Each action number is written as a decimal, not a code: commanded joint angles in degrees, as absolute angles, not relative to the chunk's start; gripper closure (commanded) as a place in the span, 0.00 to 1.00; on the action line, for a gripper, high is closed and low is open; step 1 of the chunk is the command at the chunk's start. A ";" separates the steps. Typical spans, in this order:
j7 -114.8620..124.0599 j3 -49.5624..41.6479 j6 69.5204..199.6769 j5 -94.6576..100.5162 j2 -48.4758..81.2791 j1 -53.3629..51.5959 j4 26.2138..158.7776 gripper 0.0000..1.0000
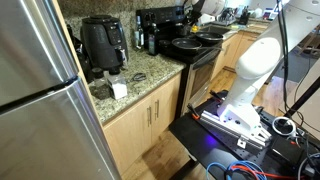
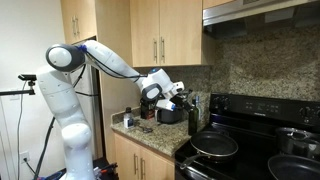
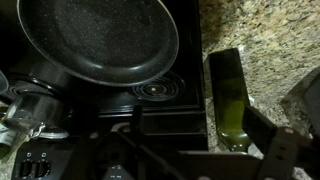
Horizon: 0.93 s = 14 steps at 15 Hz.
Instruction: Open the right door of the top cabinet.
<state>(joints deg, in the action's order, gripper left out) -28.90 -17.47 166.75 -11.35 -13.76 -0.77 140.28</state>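
Top cabinet doors (image 2: pixel 145 25): pale wood, smooth satin face, slim metal bar handles.
Lower cabinets (image 1: pixel 150 118): the same light wood, low sheen.
Counter (image 1: pixel 140 87): speckled polished stone, glossy right to its front edge.
Refrigerator (image 1: pixel 40 100): brushed steel, soft reflections.
Air fryer (image 1: pixel 103 42): black plastic, glossy.
Stove top (image 3: pixel 150 105): black enamel, reflective, with raised coil burners.
Frying pan (image 3: pixel 95 40): dark coating, finely speckled, matt.
Bottle (image 3: pixel 228 95): dark green glass, shiny.
Robot arm (image 2: pixel 70 110): smooth white plastic shell.

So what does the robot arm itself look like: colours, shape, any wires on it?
The arm is glossy white, made of thick rounded tube-like segments rising from a fat white column, with a dark cap at the shoulder. Its gripper is black and blocky. Loose black and blue cables lie by its base. No markings are legible.
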 commanded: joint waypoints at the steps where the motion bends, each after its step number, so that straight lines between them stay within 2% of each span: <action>1: -34.44 -17.70 169.20 -14.33 -16.38 -6.18 141.60 0.00; 6: -43.15 -19.88 170.77 -17.01 -26.03 -16.12 142.80 0.00; 10: -49.00 -26.23 176.29 -21.26 -32.24 -27.77 143.63 0.00; 11: -45.39 -23.11 172.94 -18.68 -29.28 -23.04 141.40 0.00; 14: -46.56 -25.76 174.52 -19.61 -31.78 -27.06 142.40 0.00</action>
